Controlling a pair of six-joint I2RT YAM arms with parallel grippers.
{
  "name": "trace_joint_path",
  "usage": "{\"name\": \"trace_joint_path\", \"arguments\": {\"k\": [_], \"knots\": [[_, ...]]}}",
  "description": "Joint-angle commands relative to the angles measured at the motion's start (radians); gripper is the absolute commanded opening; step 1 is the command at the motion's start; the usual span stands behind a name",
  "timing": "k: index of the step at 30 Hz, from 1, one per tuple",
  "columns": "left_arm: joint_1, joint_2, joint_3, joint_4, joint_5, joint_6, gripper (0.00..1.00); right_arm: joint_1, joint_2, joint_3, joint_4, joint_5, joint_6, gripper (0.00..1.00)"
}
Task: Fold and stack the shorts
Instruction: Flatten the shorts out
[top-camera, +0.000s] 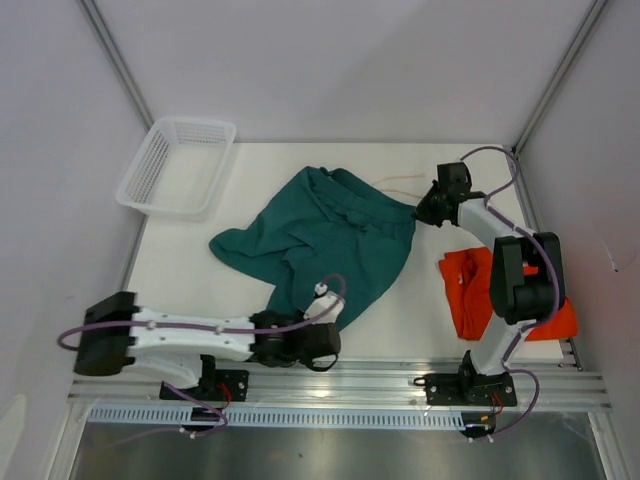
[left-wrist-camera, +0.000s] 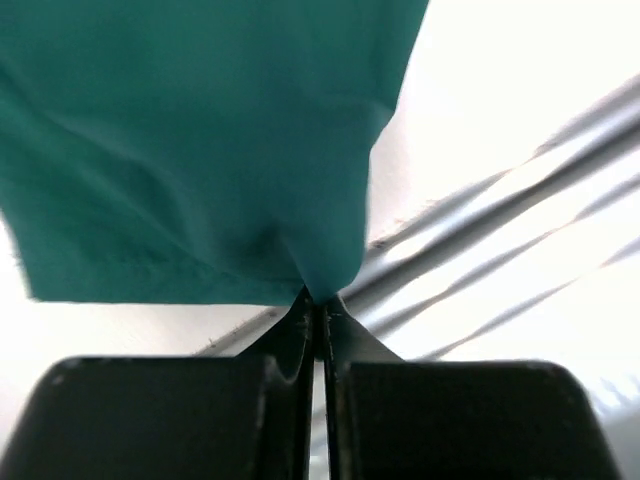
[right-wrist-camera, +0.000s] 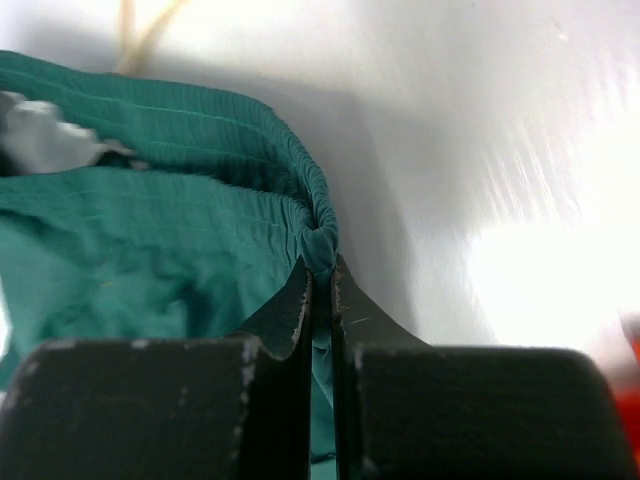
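White table (top-camera: 180, 290) inside pale walls (top-camera: 350, 60), mesh basket (top-camera: 175, 165) at far left. Teal shorts (top-camera: 320, 235) lie mid-table — my left pincer (left-wrist-camera: 315, 298) nips their near hem, my right pincer (right-wrist-camera: 320, 262) their waistband. Orange shorts (top-camera: 460, 300) rest at the right edge, apart.

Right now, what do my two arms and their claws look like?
The left arm and right arm have white links with black joint housings and black bases, each trailed by a looping purple cable. The left claw and right claw have matte black, flat fingers tapering to thin tips.
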Motion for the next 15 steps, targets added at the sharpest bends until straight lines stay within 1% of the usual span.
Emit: {"name": "trace_joint_path", "arguments": {"k": [1, 2, 3, 4, 5, 6, 7, 9, 10, 11, 15], "knots": [[0.002, -0.225, 0.059, -0.051, 0.022, 0.003, 0.00, -0.007, -0.176, 0.134, -0.205, 0.112, 0.041, 0.00], [0.004, -0.265, 0.071, -0.094, 0.028, 0.011, 0.00, -0.007, -0.196, 0.197, -0.246, 0.134, 0.047, 0.00], [0.002, -0.334, 0.109, -0.119, 0.030, 0.015, 0.00, -0.005, -0.218, 0.236, -0.341, 0.156, 0.070, 0.00], [0.004, -0.365, 0.148, -0.143, 0.031, 0.020, 0.00, -0.007, -0.255, 0.274, -0.389, 0.192, 0.079, 0.00], [0.004, -0.393, 0.191, -0.173, 0.027, 0.021, 0.00, -0.008, -0.270, 0.352, -0.432, 0.199, 0.091, 0.00], [0.006, -0.417, 0.212, -0.227, 0.021, 0.025, 0.00, -0.008, -0.287, 0.389, -0.473, 0.199, 0.101, 0.00], [0.004, -0.468, 0.254, -0.249, 0.016, 0.028, 0.00, -0.007, -0.302, 0.424, -0.540, 0.196, 0.113, 0.00], [0.004, -0.519, 0.314, -0.289, 0.004, 0.057, 0.00, -0.004, -0.361, 0.502, -0.604, 0.190, 0.131, 0.00], [0.006, -0.546, 0.335, -0.300, -0.002, 0.069, 0.00, -0.001, -0.387, 0.515, -0.612, 0.170, 0.144, 0.00], [0.004, -0.600, 0.396, -0.314, -0.014, 0.093, 0.00, -0.001, -0.414, 0.526, -0.618, 0.162, 0.151, 0.00], [0.004, -0.732, 0.556, -0.391, -0.044, 0.136, 0.00, -0.007, -0.606, 0.579, -0.621, 0.142, 0.174, 0.00]]}}
